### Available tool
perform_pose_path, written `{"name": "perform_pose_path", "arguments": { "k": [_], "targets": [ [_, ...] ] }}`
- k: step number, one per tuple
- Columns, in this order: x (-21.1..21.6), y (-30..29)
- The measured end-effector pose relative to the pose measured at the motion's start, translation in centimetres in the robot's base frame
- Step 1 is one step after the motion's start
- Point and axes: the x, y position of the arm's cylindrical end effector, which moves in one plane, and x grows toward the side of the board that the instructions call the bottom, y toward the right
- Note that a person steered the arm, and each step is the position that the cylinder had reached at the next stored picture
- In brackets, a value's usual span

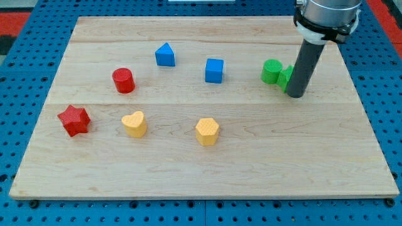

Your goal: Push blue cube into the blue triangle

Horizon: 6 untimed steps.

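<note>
The blue cube (214, 70) sits on the wooden board (201, 163) near the view's top middle. The blue triangle (165, 55) lies up and to the left of it, with a clear gap between them. My tip (296, 95) is at the end of the dark rod at the view's right, well to the right of the blue cube. It stands right against a green block (286, 78), which it partly hides.
A second green block (271, 71) touches the first on its left. A red cylinder (124, 80) and a red star (74, 120) are at the left. A yellow heart (134, 123) and a yellow hexagon (206, 131) lie lower down.
</note>
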Motion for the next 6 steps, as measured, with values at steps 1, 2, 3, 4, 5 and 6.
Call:
{"name": "perform_pose_path", "arguments": {
  "k": [1,2,3,4,5,6],
  "targets": [
    [-0.3,-1.3],
    [0.2,-4.0],
    [-0.5,-11.9],
    [-2.6,-14.7],
    [-4.9,-15.8],
    [-7.1,-18.4]
  ]
}}
